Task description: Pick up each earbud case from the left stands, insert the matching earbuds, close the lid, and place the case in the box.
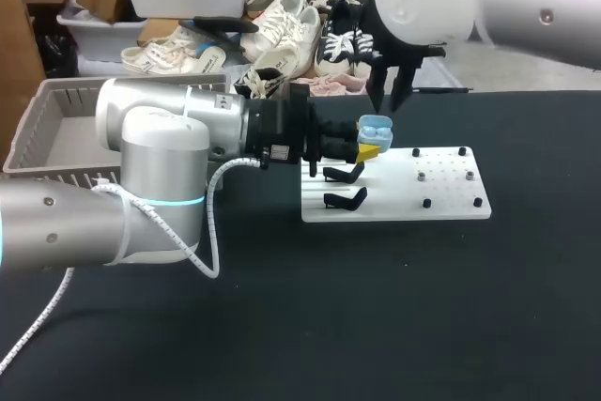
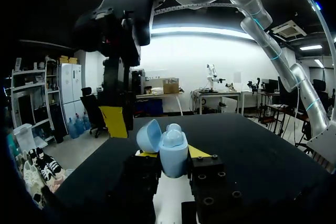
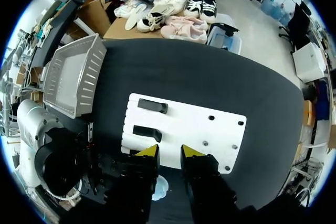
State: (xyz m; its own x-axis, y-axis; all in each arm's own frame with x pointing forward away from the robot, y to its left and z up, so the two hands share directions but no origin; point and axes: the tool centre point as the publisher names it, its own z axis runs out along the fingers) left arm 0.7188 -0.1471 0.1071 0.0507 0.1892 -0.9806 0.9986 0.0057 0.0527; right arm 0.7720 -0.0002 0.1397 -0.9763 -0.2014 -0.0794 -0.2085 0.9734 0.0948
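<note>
The black worktop [image 1: 423, 307] is the biggest thing here. A grey box [image 1: 56, 129] sits at its left end, well apart from the white board [image 1: 441, 199] near the middle. My left arm comes in low over the worktop. My left tool [image 2: 172, 153] squeezes the blue earbud case [image 1: 375, 127], with one finger on each side. The case is up in the air over the board's left end, and its lid is flipped up. My right tool [image 3: 169, 151] hangs just above the case with its fingers a little apart. Two small black stands [image 1: 346, 174] sit on the board's left side
</note>
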